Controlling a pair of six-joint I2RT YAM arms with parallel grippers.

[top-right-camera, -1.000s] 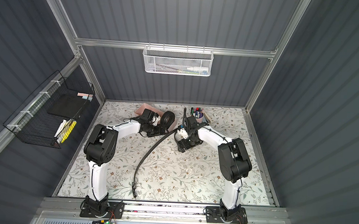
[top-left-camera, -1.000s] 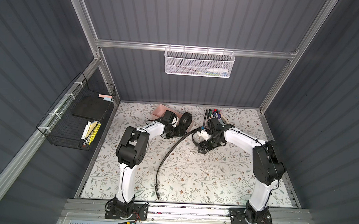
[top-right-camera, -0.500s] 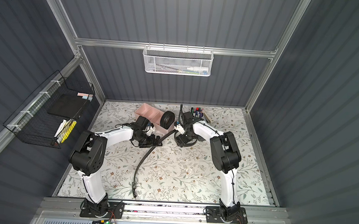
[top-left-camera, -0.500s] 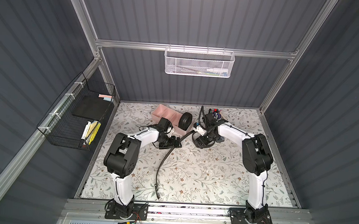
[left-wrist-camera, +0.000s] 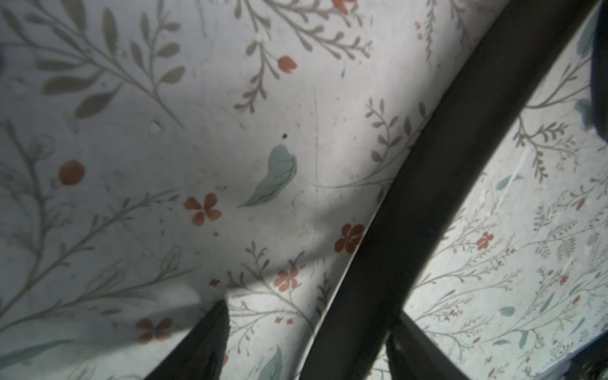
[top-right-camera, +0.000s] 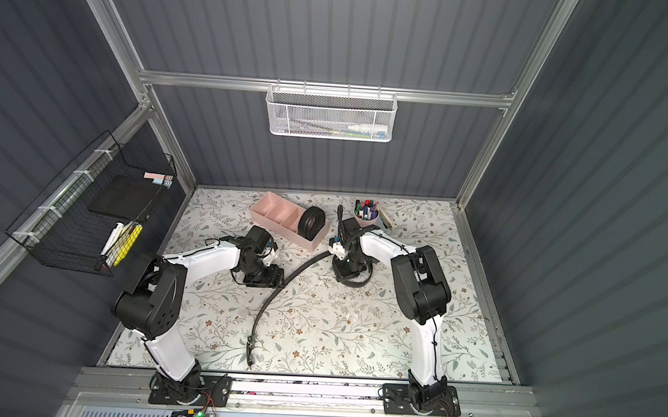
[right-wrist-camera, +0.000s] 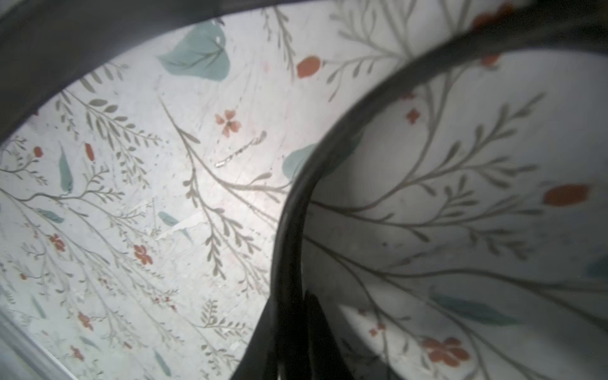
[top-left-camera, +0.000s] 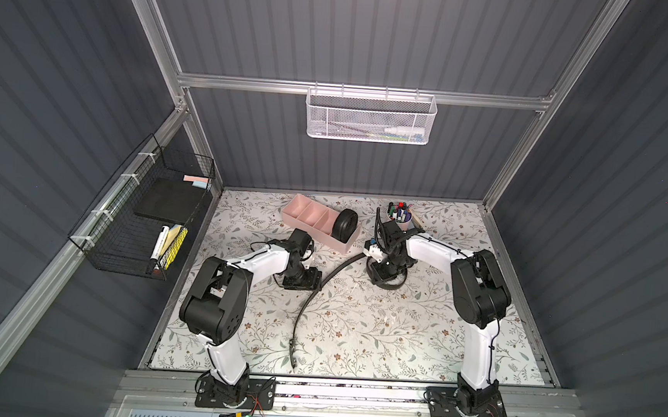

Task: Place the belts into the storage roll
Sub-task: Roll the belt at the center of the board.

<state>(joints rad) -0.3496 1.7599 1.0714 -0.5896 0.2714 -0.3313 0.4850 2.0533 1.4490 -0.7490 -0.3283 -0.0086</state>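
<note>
The storage roll (top-left-camera: 298, 212) (top-right-camera: 269, 207) is a pale pink tray at the back of the table. One belt, rolled into a coil (top-left-camera: 344, 225) (top-right-camera: 311, 223), stands in its right end compartment. The other belt (top-left-camera: 306, 306) (top-right-camera: 272, 295) lies uncoiled across the table, buckle toward the front. My left gripper (top-left-camera: 311, 284) (left-wrist-camera: 309, 311) is down over its middle, open, with the strap (left-wrist-camera: 444, 164) lying between the fingers. My right gripper (top-left-camera: 384, 275) (right-wrist-camera: 296, 296) is shut on the belt's looped far end (right-wrist-camera: 292, 204).
A pink cup of markers (top-left-camera: 399, 218) (top-right-camera: 366, 215) stands just behind the right arm. A black wire basket (top-left-camera: 142, 220) hangs on the left wall and a white mesh basket (top-left-camera: 371, 117) on the back wall. The floral mat (top-left-camera: 376, 333) reaches the front rail.
My left arm left the coil at the tray and came down over the loose belt, its jaws narrowing. My right gripper shut on the belt's looped end.
</note>
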